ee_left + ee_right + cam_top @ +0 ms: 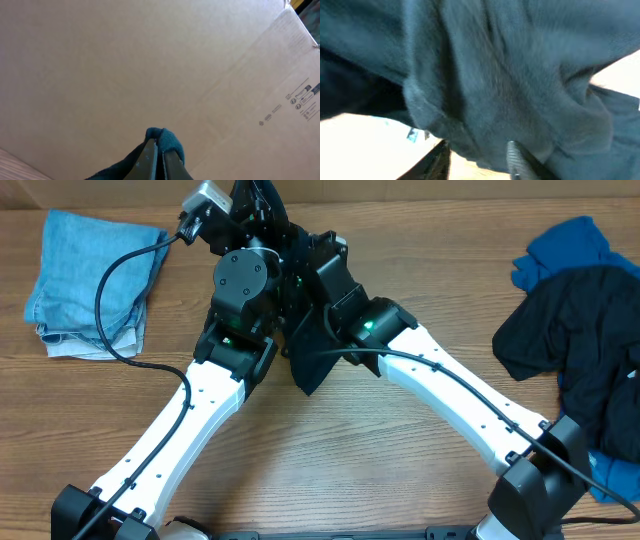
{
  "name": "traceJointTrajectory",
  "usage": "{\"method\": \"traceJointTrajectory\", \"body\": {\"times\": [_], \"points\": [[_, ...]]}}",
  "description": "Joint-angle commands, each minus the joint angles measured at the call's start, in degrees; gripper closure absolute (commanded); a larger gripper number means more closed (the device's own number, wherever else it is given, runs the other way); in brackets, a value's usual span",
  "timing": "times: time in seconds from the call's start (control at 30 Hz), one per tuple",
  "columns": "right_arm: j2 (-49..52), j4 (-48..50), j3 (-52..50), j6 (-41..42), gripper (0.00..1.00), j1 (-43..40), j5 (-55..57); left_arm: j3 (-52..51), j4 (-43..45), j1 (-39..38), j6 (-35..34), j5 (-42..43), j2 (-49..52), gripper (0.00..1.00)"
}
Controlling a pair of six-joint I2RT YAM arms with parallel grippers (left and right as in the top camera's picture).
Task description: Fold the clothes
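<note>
Overhead, the wooden table [330,470] fills the frame, and the two white arms rise from its near edge and meet over the middle. The left arm [190,420] comes up from the lower left and the right arm [460,395] from the lower right.

At the table's right edge, close by the right arm, lies a loose heap of clothes: a black shirt [580,340] sprawled on top, with a bright blue shirt [565,245] showing behind it. At the far left a pale blue garment [90,280] lies folded flat.

Between the two wrists a dark shirt [305,355] hangs above the table in a narrow drape.

On the left wrist view, the left gripper [160,150] is closed tight, its fingers pressed together on a small tuft of that dark shirt, with a cardboard wall [200,75] behind it.

On the right wrist view, the same dark cloth fills nearly the whole picture, blurred and very close. The right gripper [480,162] has its fingers standing partly apart with a fold of fabric hanging just beyond the tips. It is not pinching that fold.
</note>
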Motion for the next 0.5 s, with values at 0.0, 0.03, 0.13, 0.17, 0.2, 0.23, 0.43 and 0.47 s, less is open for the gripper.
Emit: {"method": "traceJointTrajectory", "body": {"times": [0.0, 0.03, 0.13, 0.17, 0.2, 0.23, 0.43, 0.47], "points": [[0.2, 1.2, -1.6, 0.4, 0.39, 1.0, -1.4, 1.9, 0.7, 0.0, -1.4, 1.1, 0.0, 0.96], [0.2, 1.3, -1.6, 0.4, 0.35, 1.4, -2.2, 1.9, 0.7, 0.0, -1.4, 1.2, 0.0, 0.96], [0.2, 3.0, -1.7, 0.4, 0.13, 2.4, -0.6, 2.0, 1.0, 0.0, -1.4, 1.4, 0.0, 0.96], [0.2, 3.9, -1.7, 0.4, 0.13, 2.7, 0.1, 2.0, 0.9, -0.1, -1.4, 1.4, 0.0, 0.96], [0.2, 4.3, -1.7, 0.4, 0.14, 2.9, 1.4, 2.0, 1.0, -0.1, -1.4, 1.6, 0.0, 0.96], [0.2, 4.2, -1.7, 0.5, 0.16, 2.9, 3.4, 2.0, 1.0, -0.1, -1.4, 2.2, 0.0, 0.96], [4.0, 4.5, -1.7, 0.4, 0.27, 2.9, 7.4, 2.0, 2.4, -0.1, -1.4, 4.4, 0.0, 0.96], [4.6, 4.5, -1.8, 0.4, 0.27, 2.9, 8.1, 2.0, 2.4, -0.1, -1.4, 4.5, 0.0, 0.96]]}}
